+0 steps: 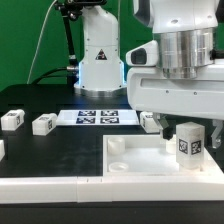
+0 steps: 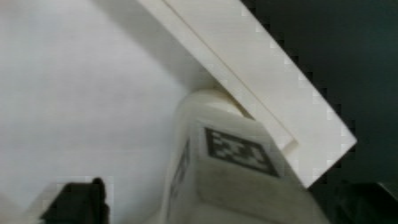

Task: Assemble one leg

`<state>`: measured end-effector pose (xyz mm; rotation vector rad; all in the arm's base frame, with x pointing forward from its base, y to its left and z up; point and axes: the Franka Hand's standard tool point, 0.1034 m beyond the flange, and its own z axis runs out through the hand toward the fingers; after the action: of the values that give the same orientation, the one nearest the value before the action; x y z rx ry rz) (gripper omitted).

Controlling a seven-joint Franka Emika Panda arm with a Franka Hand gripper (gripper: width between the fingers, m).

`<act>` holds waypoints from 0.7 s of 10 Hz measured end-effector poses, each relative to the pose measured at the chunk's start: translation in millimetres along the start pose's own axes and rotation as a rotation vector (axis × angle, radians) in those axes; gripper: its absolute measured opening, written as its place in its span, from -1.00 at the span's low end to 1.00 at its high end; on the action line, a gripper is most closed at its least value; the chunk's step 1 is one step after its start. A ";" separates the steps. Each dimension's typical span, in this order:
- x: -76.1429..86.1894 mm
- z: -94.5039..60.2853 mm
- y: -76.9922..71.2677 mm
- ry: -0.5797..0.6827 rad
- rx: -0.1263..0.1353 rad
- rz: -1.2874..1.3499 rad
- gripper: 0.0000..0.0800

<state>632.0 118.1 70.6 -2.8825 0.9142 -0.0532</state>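
One leg (image 1: pixel 187 141), a stubby white block with a marker tag facing the camera, stands upright at the near right corner of the large white tray-like piece (image 1: pixel 135 160). My gripper (image 1: pixel 187 132) hangs over it with a finger on each side. In the wrist view the leg (image 2: pixel 235 160) lies between my dark fingertips (image 2: pixel 75 202), next to the tray piece's raised rim (image 2: pixel 249 70). A gap shows between one finger and the leg, so the jaws stand open around it. Two more legs (image 1: pixel 12 120) (image 1: pixel 44 124) lie on the exterior view's left.
The marker board (image 1: pixel 97 117) lies flat behind the tray piece, in front of the arm's white base (image 1: pixel 98 55). Another white block (image 1: pixel 150 121) sits just behind the tray piece near my gripper. A white edge strip runs along the table's front (image 1: pixel 60 190).
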 end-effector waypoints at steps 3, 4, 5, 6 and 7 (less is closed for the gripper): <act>1.7 -1.9 -2.1 0.004 0.002 -0.338 0.62; -0.5 -1.7 -4.3 0.004 0.002 -0.410 0.62; 0.1 -1.8 -3.7 0.004 0.001 -0.546 0.62; 1.0 -2.1 -3.2 0.005 0.001 -0.617 0.62; 0.6 -2.1 -3.6 0.006 0.000 -0.663 0.62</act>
<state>634.5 120.5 73.1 -3.0407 -0.0736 -0.1168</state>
